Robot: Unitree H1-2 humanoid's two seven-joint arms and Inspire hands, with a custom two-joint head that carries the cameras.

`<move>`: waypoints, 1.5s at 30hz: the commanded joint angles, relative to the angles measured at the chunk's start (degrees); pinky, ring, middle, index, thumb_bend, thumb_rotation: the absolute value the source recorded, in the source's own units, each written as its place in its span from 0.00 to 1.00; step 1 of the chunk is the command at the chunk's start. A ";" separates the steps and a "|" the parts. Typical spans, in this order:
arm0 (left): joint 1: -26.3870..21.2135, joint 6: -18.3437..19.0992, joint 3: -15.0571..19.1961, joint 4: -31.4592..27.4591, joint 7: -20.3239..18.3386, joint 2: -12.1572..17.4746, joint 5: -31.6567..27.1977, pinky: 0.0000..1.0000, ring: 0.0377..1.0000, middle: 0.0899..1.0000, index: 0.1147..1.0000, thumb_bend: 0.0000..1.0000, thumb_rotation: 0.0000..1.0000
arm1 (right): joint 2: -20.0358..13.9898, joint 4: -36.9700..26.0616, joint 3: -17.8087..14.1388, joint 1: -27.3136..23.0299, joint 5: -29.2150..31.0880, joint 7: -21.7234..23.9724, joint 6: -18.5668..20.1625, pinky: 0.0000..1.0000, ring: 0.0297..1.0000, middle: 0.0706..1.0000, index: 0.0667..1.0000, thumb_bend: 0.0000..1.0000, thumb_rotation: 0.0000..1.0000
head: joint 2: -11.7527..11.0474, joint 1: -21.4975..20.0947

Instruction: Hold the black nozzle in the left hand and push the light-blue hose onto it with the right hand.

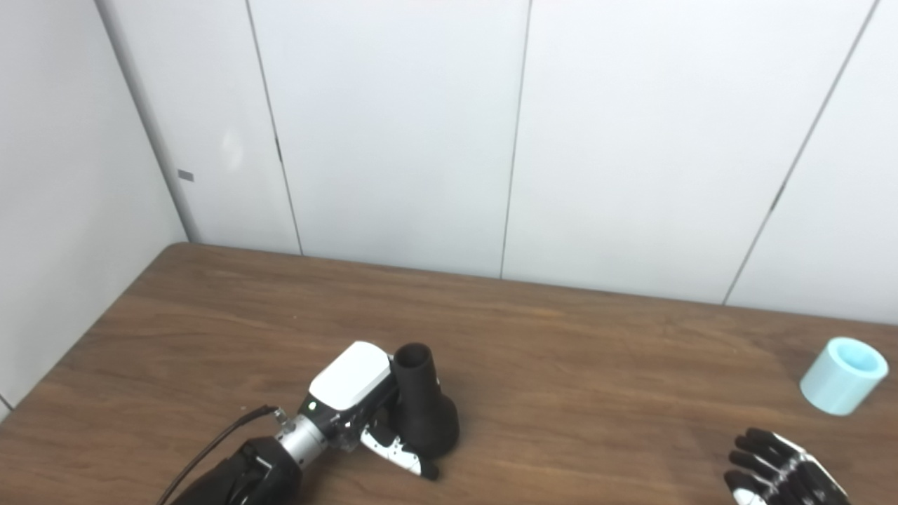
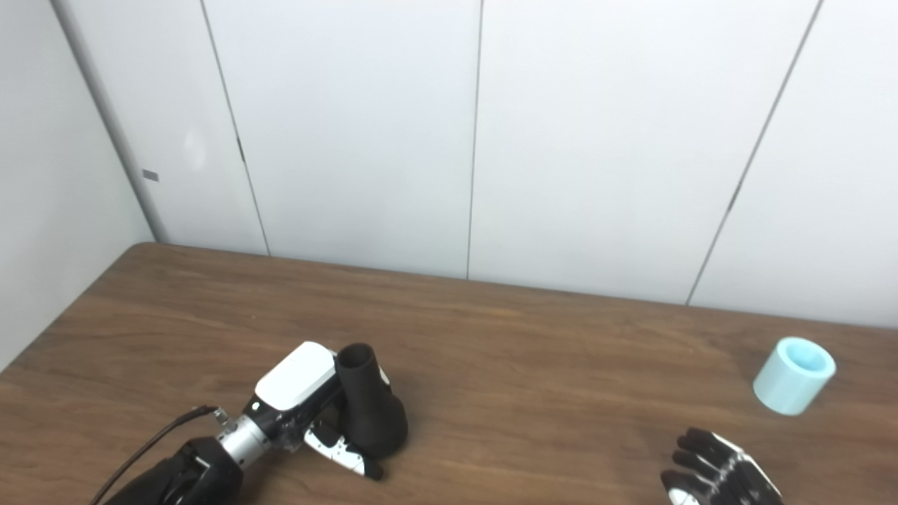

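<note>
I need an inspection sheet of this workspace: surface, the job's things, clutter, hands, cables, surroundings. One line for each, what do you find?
Surface: brown wooden table, bare between the two things.
Job's things: black nozzle stands upright, narrow opening up; light-blue hose, a short piece, stands upright near the table's right edge, far from the nozzle.
Clutter: nothing seen.
Hands: left hand is against the nozzle, thumb at its base; full grip cannot be told. Right hand is partly closed, empty, short of the hose.
Cables: black cable along the left forearm.
Surroundings: white wall panels behind.
</note>
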 commanded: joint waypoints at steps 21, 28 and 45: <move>-1.42 -3.40 -12.39 2.63 1.58 -10.24 11.91 0.29 0.37 0.39 0.46 0.50 0.00 | 1.47 -2.35 1.43 -0.90 -2.89 -1.55 -1.12 0.55 0.62 0.63 0.61 0.30 0.01 | 0.56 -7.23; -1.94 -4.80 -15.03 3.14 4.78 -9.81 13.53 0.33 0.41 0.40 0.45 0.50 0.00 | 3.69 -3.63 -1.00 -1.55 -5.24 -6.02 -3.72 0.58 0.63 0.63 0.61 0.33 0.13 | 0.88 -16.56; -5.34 -5.92 -19.58 8.04 11.42 -6.48 13.35 0.35 0.42 0.40 0.44 0.50 0.00 | 0.28 0.94 -12.77 -14.57 -23.89 -23.15 -4.85 0.90 0.95 0.95 0.99 0.81 0.38 | -1.01 -27.05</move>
